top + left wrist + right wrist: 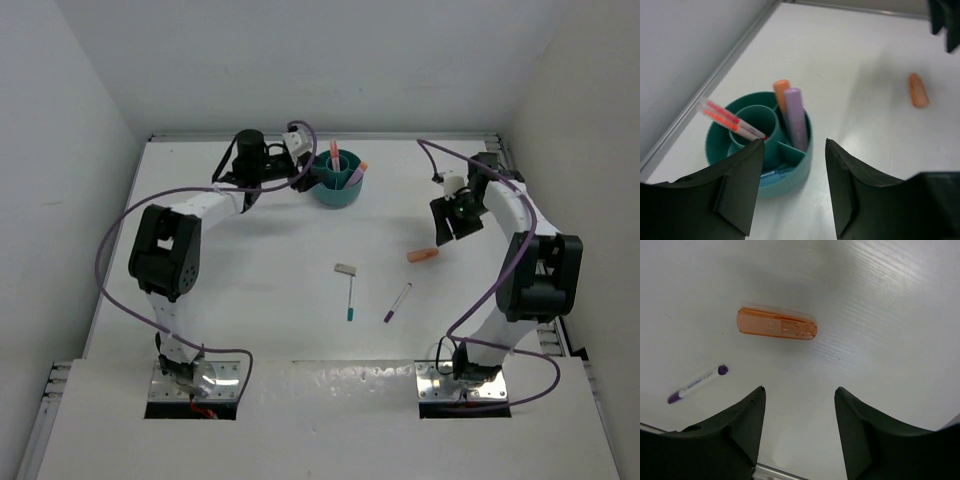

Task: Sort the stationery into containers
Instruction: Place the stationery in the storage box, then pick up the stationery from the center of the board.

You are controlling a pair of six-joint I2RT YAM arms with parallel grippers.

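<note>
In the upper left of the overhead view, your left hand (794,150) hangs over the teal cup (715,142), released and grasping nothing. Two thin red pens (727,119) lean in the cup's round inner well, their tops sticking out. Their lower ends go down into that well, so you can tell which compartment holds them. An orange highlighter (781,92) and a lilac highlighter (796,117) stand side by side in one outer compartment, which suggests like is going with like.

Mid-frame on the white surface (250,300) lies the small grey block (345,268). A teal-ended white pen (351,298) lies just below it. A purple-ended white pen (397,302) lies to its right, apart from both.

Further right, the loose orange cylinder (776,324) lies flat beneath your right hand (799,390), which hovers unclenched and empty. In the wrist view the cylinder sits ahead of the fingers, with its length along their closing line. You probably need to turn the wrist before descending.
</note>
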